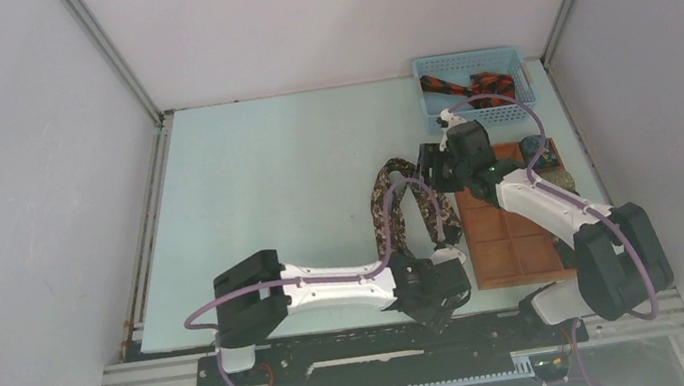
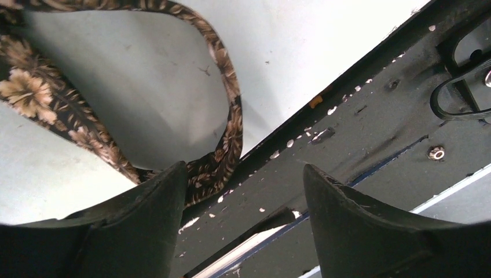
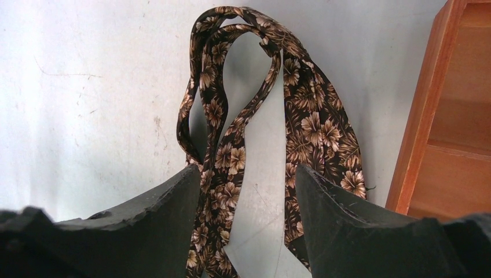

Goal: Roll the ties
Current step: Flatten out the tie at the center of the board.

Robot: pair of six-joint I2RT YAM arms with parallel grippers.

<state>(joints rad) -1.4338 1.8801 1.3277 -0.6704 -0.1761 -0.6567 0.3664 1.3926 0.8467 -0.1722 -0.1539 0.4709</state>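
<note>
From above, you see the brown floral tie (image 1: 399,207) lying in loose loops on the desk (image 1: 266,183), a little right of the frame's centre. The tray (image 1: 513,255) sits just to its right. A black and red-orange tie (image 1: 464,87) lies inside the blue basket (image 1: 470,58) at the upper right. Your left gripper (image 1: 443,308) sits at the bottom edge of the desk, below the tie's lower end. Your right gripper (image 1: 431,168) is at the tie's upper right part. From this height you cannot tell how far either gripper is spread.

In the left wrist view, your left gripper (image 2: 243,168) is spread wide with nothing between its fingers. The brown floral tie (image 2: 35,92) curves from the upper left down to the tip of the left-hand finger (image 2: 156,214). You cannot tell whether it touches that finger. The desk's edge and a dark metal rail (image 2: 370,133) run diagonally across the right half.

In the right wrist view, your right gripper (image 3: 248,168) is also spread apart. The tie's (image 3: 312,127) folded strands lie flat on the desk and run up the middle of the frame, passing between the two fingers. The fingers are not closed on the tie. The tray's (image 3: 440,133) wooden wall fills the right edge.
</note>
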